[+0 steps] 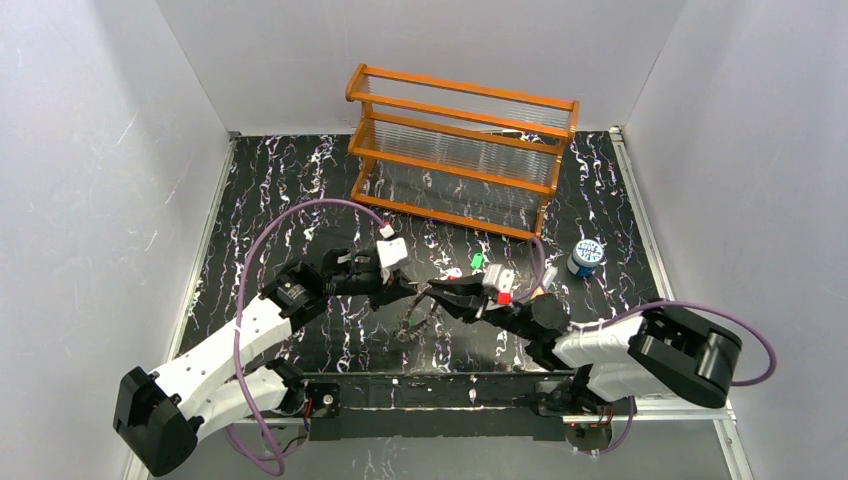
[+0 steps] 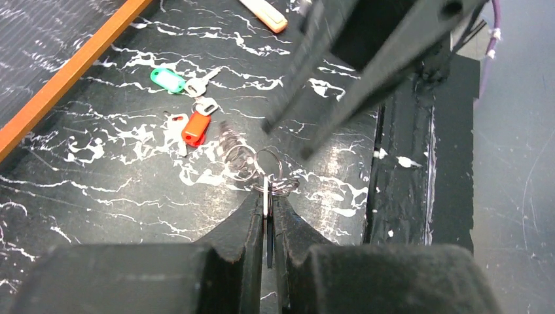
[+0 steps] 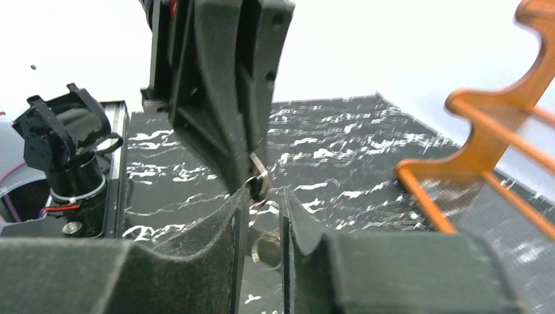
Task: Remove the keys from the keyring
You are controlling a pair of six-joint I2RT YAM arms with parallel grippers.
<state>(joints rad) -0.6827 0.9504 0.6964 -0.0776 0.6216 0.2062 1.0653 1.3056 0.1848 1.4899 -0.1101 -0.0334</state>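
My left gripper (image 1: 417,292) (image 2: 267,194) is shut on a thin flat metal piece of the keyring (image 2: 252,160), whose silvery wire loops stick out past the fingertips. In the top view the keyring (image 1: 413,322) hangs well above the table between both arms. My right gripper (image 1: 437,290) (image 3: 265,193) faces the left one tip to tip. Its jaws stand a little apart, and a loop of the keyring (image 3: 260,178) sits just at their tips. A green-headed key (image 2: 169,80) (image 1: 478,261) and a red-headed key (image 2: 196,128) (image 1: 455,272) lie loose on the black marbled table.
An orange wooden rack (image 1: 460,150) stands at the back centre. A small jar with a blue-white lid (image 1: 586,256) sits at the right. An orange-capped tube (image 2: 265,13) lies beyond the keys. White walls close in three sides, and a metal rail (image 1: 430,385) runs along the near edge.
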